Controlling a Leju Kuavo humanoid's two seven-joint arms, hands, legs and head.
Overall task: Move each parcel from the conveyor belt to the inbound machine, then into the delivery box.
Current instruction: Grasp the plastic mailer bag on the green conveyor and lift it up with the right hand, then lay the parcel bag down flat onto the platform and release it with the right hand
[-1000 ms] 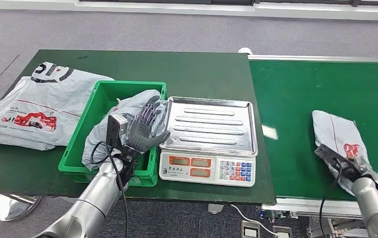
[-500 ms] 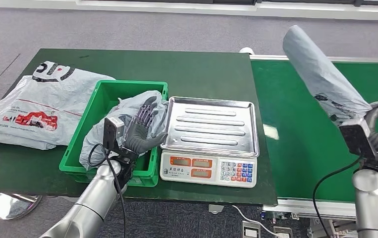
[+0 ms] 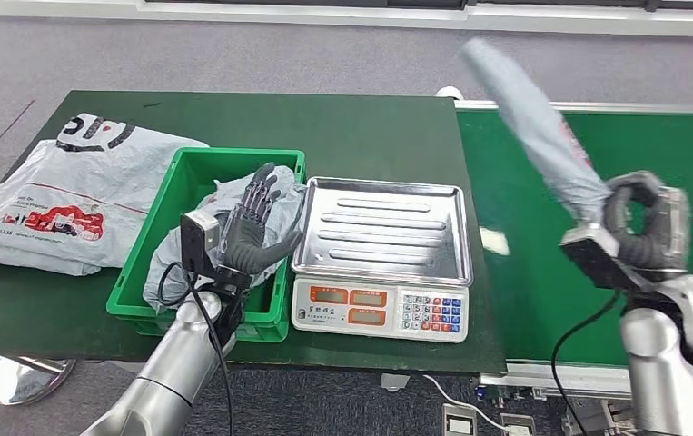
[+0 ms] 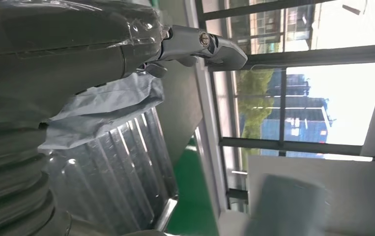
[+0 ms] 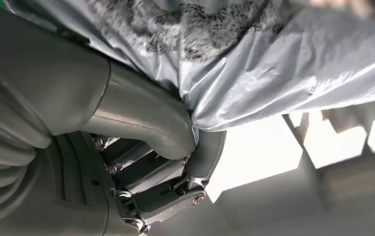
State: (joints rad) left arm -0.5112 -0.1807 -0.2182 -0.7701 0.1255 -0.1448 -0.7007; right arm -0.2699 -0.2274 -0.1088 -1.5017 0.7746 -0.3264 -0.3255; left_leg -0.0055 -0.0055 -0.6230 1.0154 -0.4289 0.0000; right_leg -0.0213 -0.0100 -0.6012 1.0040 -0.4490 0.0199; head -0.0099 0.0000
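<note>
Grey parcel [image 3: 542, 136] lifted above conveyor belt [image 3: 542, 272], gripped by right robot hand [image 3: 638, 222] for carrying left to scale [image 3: 381, 245]; left robot hand [image 3: 253, 227] spread over bagged parcel [image 3: 224, 204] in green box [image 3: 188, 182]. Left wrist: fingers [image 4: 195, 42] splayed. Right wrist: thumb [image 5: 141, 120] pinches plastic

**A:** ok what else is lying around on that bench?

**B:** a big white poly bag [image 3: 61, 195] with red and black print, flat on the dark green table [image 3: 342, 127], far left end. grey carpet floor [image 3: 233, 54] behind, and a round metal base [image 3: 15, 377] under the front-left corner.
</note>
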